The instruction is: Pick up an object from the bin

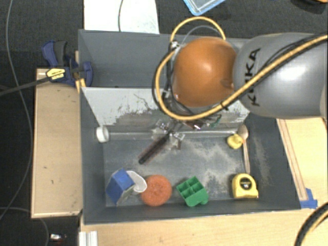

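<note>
Dark stick (152, 151), slender and straight, lies on the floor of the grey bin (118, 60) near its middle, and it is the thing nearest the claw (170, 136). Its long axis runs on a slant: the upper end sits right at the claw's metal tip, and the lower end points toward the bin's front left corner. So the stick lies below and to the view's left of the claw, touching it or very nearly so at that one end. The wrist's orange cover (205, 73) hides much of the tip, so I cannot tell whether the claw is open or closed; it may merely rest beside the stick's end. Just behind the claw a long clear rod (128, 134) lies crosswise, with a yellow lump (234, 141) near its right end. Along the front wall, well apart from the claw, sit a blue piece (119, 184), an orange round pad (156, 190), a green block (192, 191) and a yellow tape measure (244, 185). As I judge it, the coming move turns on that slant: a grasp should close across the stick's width, nearer its middle than its end, lest it swing out on the lift
</note>
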Action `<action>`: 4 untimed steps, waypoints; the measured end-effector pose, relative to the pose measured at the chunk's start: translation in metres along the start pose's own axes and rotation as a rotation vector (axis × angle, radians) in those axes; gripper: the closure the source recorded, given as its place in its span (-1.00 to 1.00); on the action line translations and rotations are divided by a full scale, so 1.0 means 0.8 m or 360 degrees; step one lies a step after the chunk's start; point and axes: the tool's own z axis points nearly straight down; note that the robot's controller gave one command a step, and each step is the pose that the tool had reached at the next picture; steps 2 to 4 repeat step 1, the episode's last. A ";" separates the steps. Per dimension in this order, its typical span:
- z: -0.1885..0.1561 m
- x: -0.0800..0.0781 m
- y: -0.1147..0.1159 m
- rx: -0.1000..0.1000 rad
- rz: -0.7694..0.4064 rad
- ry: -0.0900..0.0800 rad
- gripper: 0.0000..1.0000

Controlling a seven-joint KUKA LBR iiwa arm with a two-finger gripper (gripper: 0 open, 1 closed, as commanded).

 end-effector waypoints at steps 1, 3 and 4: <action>-0.044 0.031 -0.021 -0.0006 -0.0034 0.0005 1.00; -0.044 0.031 -0.021 -0.0006 -0.0034 0.0005 1.00; -0.044 0.031 -0.021 -0.0006 -0.0034 0.0005 1.00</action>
